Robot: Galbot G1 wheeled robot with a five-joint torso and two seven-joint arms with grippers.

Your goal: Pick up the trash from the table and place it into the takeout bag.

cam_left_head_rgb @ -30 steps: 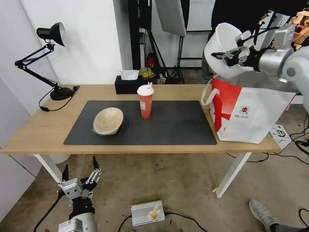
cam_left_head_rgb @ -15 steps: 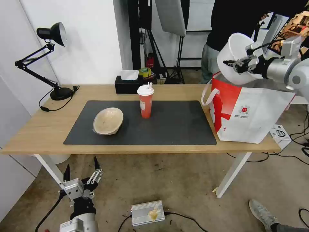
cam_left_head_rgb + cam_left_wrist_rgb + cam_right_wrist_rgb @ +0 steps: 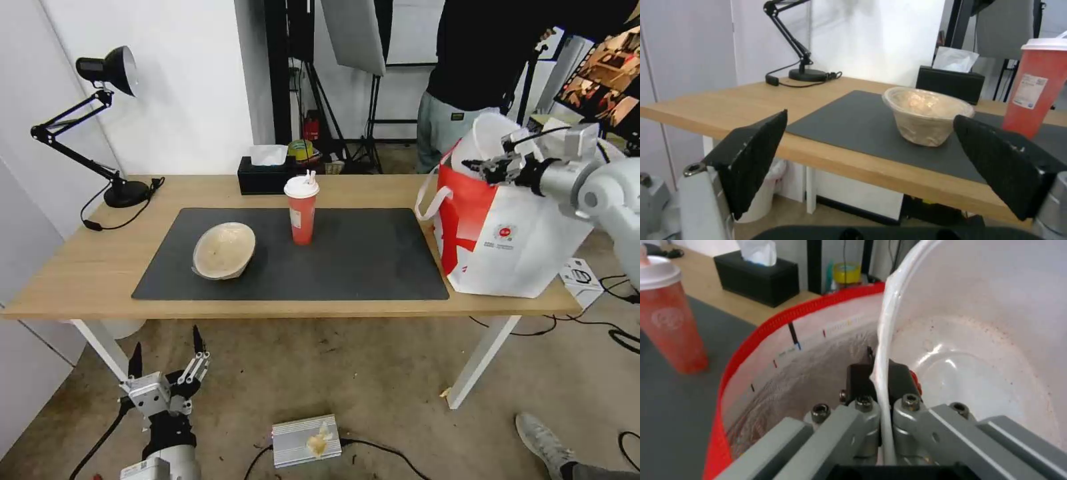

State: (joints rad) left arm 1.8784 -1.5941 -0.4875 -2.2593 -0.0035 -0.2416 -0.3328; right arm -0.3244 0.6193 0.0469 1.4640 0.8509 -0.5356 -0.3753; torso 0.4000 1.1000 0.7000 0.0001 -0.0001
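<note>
Head view: right tool (image 3: pixel 481 165) is pinching the rim of the white round plastic bowl (image 3: pixel 481 141), holding it tilted at the open mouth of the white and red insulated takeout bag (image 3: pixel 513 233), which is standing at the right end of the long light-wood tabletop (image 3: pixel 87 267). Red paper cup with white lid (image 3: pixel 302 210) is standing upright on the dark grey mat (image 3: pixel 360 260); beige lidded paper bowl (image 3: pixel 224 250) is standing upright to its left. Left tool (image 3: pixel 165 357) is held level in front of the tabletop's near left edge, fingers spread, gripping nothing.

Left wrist view: black pads (image 3: pixel 753 156) are standing wide apart; beige bowl (image 3: pixel 927 115) is sitting beyond them on the mat.

Right wrist view: fingers (image 3: pixel 860 380) are clamping the bowl rim (image 3: pixel 882 350) over the bag's foil-lined inside (image 3: pixel 809 373).
</note>
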